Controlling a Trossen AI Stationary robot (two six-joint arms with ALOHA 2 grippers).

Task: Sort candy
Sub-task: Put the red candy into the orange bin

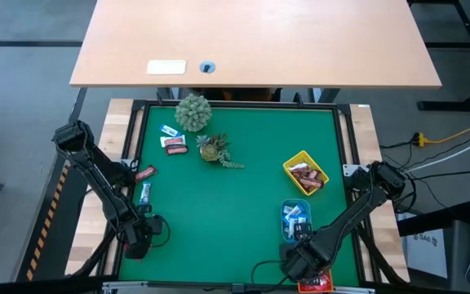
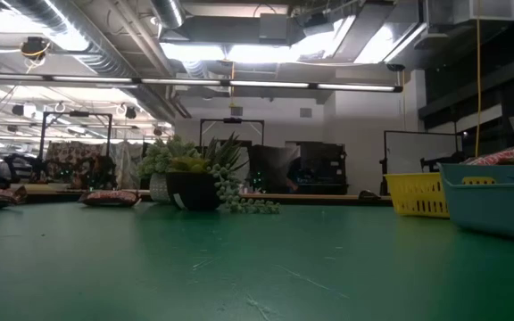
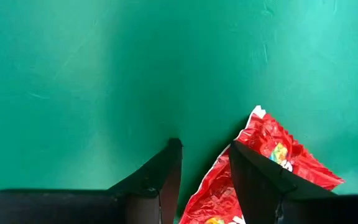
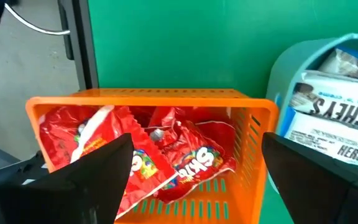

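Observation:
My left gripper (image 1: pixel 137 241) hangs at the table's near left, pointing steeply down. Its fingers stand apart (image 3: pixel 205 146) over a shiny red candy packet (image 3: pixel 272 140) that lies on the green mat. The packet shows partly in the gap and partly behind one finger. My right gripper (image 1: pixel 300 263) stands wide open (image 4: pixel 197 143) above the orange tray (image 4: pixel 148 99), which holds red packets (image 4: pixel 191 158). More candy lies loose at the far left: a red packet (image 1: pixel 144 172), blue-and-white wrappers (image 1: pixel 145 193) and dark bars (image 1: pixel 175 145). My left gripper comes at the red packet from above, one finger (image 3: pixel 253 180) in front of the packet's edge (image 3: pixel 225 168). Whether a finger touches the packet, I cannot tell. The packet lies flat on the mat.
A blue tray (image 1: pixel 285 209) with white wrappers stands beside the orange one, and a yellow tray (image 1: pixel 292 163) with dark bars lies farther back on the right. Two small plants (image 1: pixel 192 112) (image 1: pixel 213 149) stand at the far middle. The mat's middle is bare.

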